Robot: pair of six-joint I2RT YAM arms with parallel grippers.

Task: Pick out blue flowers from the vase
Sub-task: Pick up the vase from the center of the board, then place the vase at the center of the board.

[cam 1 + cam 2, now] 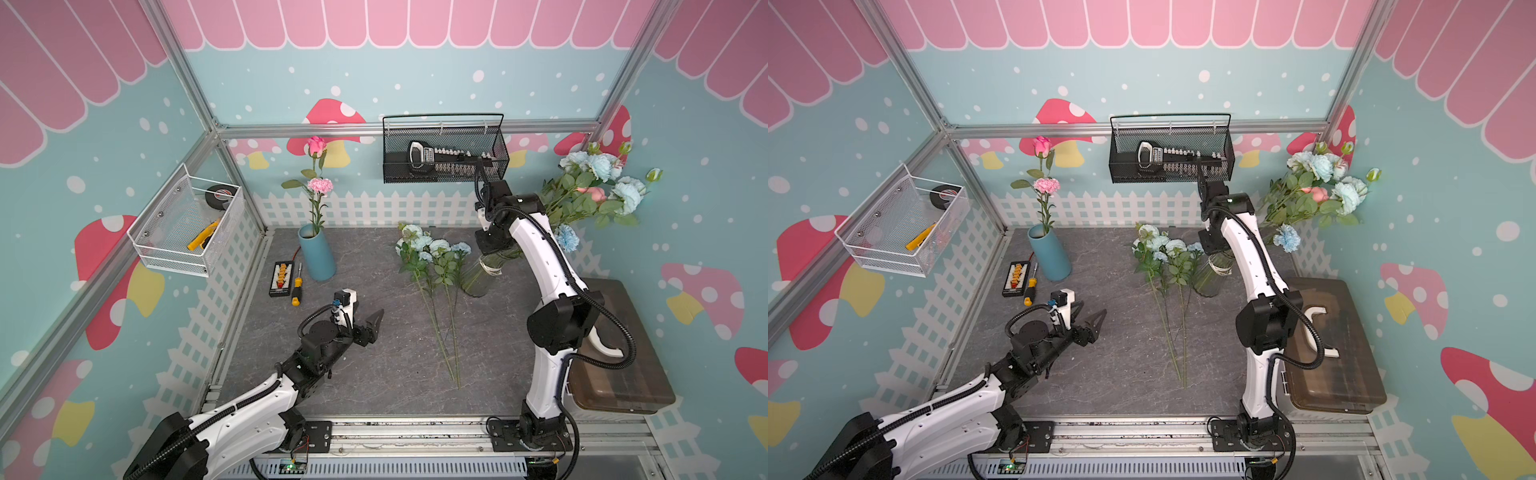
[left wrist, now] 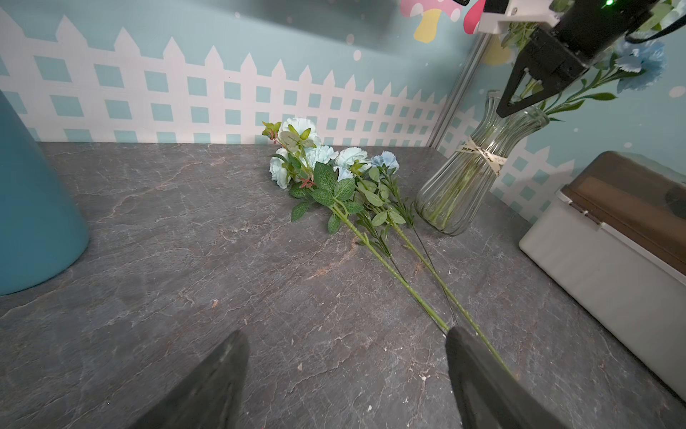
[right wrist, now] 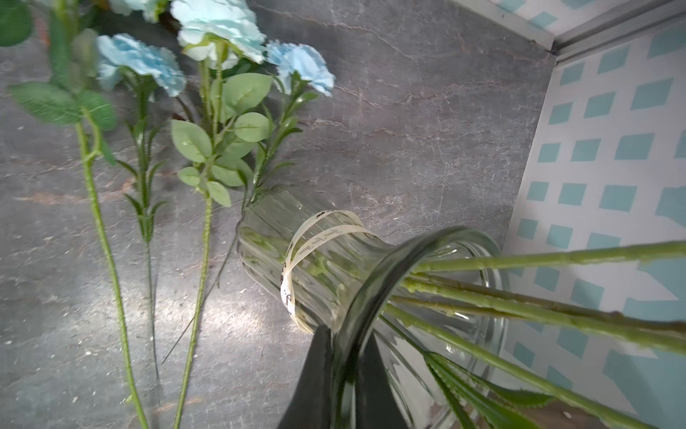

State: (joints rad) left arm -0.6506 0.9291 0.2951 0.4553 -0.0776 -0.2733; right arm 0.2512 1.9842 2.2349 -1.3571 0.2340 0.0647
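My right pincer [image 3: 344, 334] is clamped on the rim of the glass vase [image 3: 319, 260], one finger outside the wall and one inside. I take that as steadying the vase, not gripping a stem. Just beside the vase, a few picked blue stems [image 1: 432, 253] lie flat on the grey table [image 1: 353, 374], heads toward the back fence and stalks running toward me; that share I count as done. Leaning out of the vase toward the side wall is a cluster of blue blooms [image 1: 598, 166] with a salmon rose [image 1: 592, 193] among them and a deeper blue carnation [image 1: 566, 237] lower down. I'd judge the job roughly half finished, with several blue ones left to draw. My left pincer [image 2: 345, 334] hangs over the table, jaws wide apart and empty, off to the side of the laid stems. The flowers are pale sky-blue and ruffled, some nearly white, with green buds and thin leafy stalks that crowd together at the vase mouth.
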